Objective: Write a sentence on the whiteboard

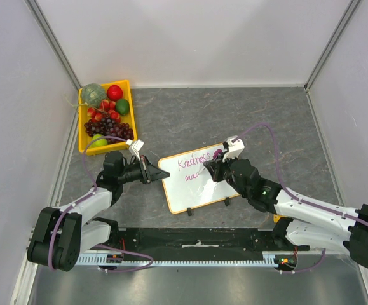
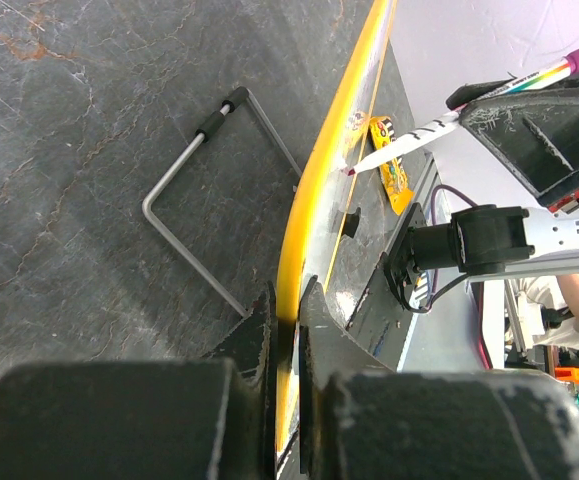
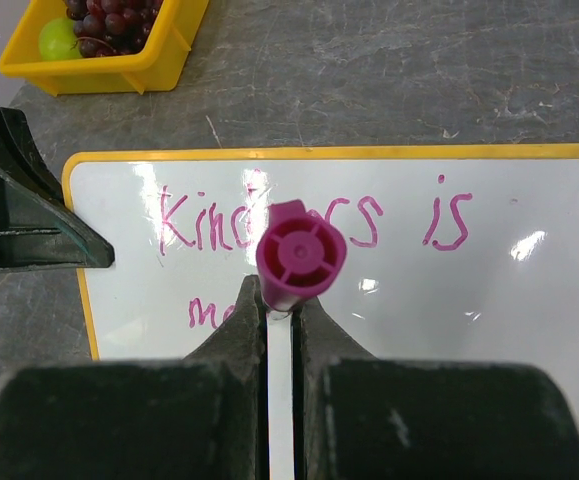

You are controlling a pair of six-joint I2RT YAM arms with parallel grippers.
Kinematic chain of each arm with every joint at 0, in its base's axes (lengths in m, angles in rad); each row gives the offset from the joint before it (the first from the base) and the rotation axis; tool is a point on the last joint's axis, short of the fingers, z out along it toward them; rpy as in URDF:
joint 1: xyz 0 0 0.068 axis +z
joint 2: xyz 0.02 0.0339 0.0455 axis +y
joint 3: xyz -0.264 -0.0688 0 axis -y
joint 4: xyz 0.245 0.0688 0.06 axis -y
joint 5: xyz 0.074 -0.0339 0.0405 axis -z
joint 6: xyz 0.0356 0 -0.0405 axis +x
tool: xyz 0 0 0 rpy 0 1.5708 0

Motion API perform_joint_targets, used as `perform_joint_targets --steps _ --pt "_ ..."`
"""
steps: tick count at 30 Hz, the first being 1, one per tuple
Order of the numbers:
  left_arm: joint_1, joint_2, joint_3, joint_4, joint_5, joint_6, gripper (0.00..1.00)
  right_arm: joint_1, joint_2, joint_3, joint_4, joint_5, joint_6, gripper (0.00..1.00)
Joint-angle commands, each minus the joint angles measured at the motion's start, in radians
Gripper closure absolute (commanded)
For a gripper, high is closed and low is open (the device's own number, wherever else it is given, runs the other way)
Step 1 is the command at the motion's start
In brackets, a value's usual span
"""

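**Whiteboard** [image 1: 199, 190]: stands propped up on the grey marbled table [image 1: 234, 121] between the two arms, set at a slant. It has a yellow-orange frame and two black clips [image 1: 189, 211] on its near long edge.

**Sentence** [image 3: 354, 218]: pink handwriting on the board's far half. The right wrist view shows an upper line reading "Kind", then "ss is", with the middle letters hidden behind the marker's end. The lower line shows "m" and part of one more letter, the rest covered by the gripper.

**Marker** [image 3: 299, 255]: magenta end cap and white barrel, its tip on the board.

**Right gripper** [image 3: 279, 300]: fingers closed tight on the marker barrel.

**Left gripper** [image 2: 287, 310]: fingers pinching the board's frame at its left end.

**Bent metal wire** [image 2: 194, 200]: props the board up from behind.

**Small yellow strip** [image 2: 393, 165]: black print, not legible.

**Yellow bin** [image 1: 82, 136]: sits at the far left of the table, holding grapes and red and green fruit. It is cut off in the right wrist view.
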Motion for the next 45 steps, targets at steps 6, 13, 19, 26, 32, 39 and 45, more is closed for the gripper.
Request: perform_joint_targets --steps 6,13,19,26,32,39,45 --pt "-0.006 0.02 -0.011 -0.102 -0.103 0.084 0.98 -0.006 0.021 0.055 -0.028 0.075 -0.042 1.0" --pt "-0.008 0.021 -0.01 -0.102 -0.104 0.086 0.98 -0.006 0.015 0.028 -0.039 0.048 -0.035 1.0" --pt "-0.006 0.024 -0.008 -0.104 -0.104 0.087 0.98 -0.004 0.007 -0.002 -0.052 0.03 -0.029 1.0" --pt "-0.006 0.029 -0.008 -0.102 -0.104 0.087 0.98 -0.006 0.006 -0.029 -0.068 0.018 -0.024 1.0" --pt "-0.006 0.027 -0.008 -0.102 -0.104 0.084 0.98 -0.006 -0.007 -0.049 -0.086 0.012 -0.018 1.0" --pt "-0.011 0.03 -0.007 -0.102 -0.104 0.084 0.98 -0.006 -0.025 -0.064 -0.105 0.004 -0.013 1.0" --pt "-0.008 0.032 -0.008 -0.102 -0.106 0.087 0.98 -0.006 -0.022 -0.071 -0.099 -0.017 -0.013 1.0"
